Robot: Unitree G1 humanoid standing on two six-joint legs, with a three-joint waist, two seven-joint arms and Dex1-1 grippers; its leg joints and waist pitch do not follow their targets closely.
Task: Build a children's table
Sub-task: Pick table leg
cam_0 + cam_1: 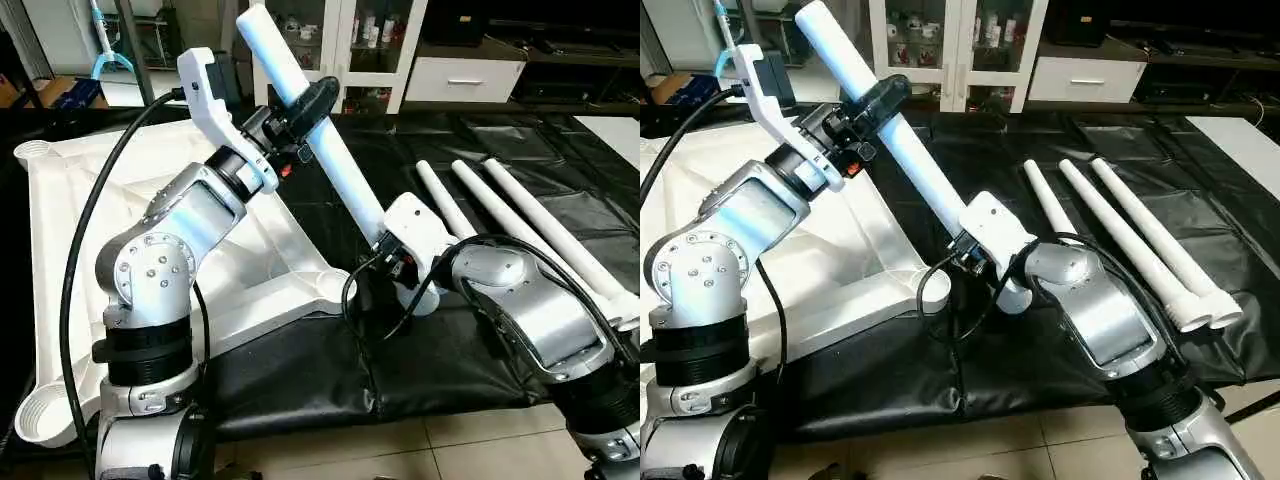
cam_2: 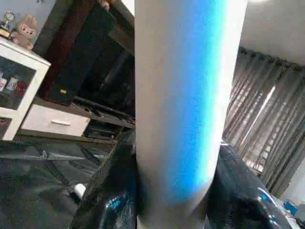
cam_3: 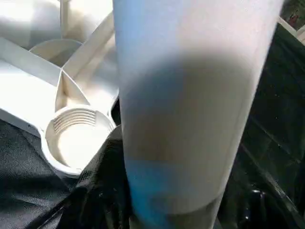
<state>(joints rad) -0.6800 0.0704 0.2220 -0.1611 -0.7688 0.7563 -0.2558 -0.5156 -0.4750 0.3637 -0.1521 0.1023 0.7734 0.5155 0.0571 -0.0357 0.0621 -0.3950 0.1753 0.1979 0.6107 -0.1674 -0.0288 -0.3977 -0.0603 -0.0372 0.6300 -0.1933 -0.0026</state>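
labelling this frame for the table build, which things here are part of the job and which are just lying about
Part of the job:
- upside-down tabletop
- table leg held in the left gripper and right gripper
- three spare legs

Just lying about:
- glass-door cabinet
- white drawer unit
- black table cover

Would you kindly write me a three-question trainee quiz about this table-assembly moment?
1. True or false: three legs lie on the black cover.
2. Which grippers hold the raised leg? A) the left gripper alone B) the right gripper alone C) both
3. Fill in: the tabletop lies with its ribbed ____ facing up.

Key: 1 true; 2 C; 3 underside.
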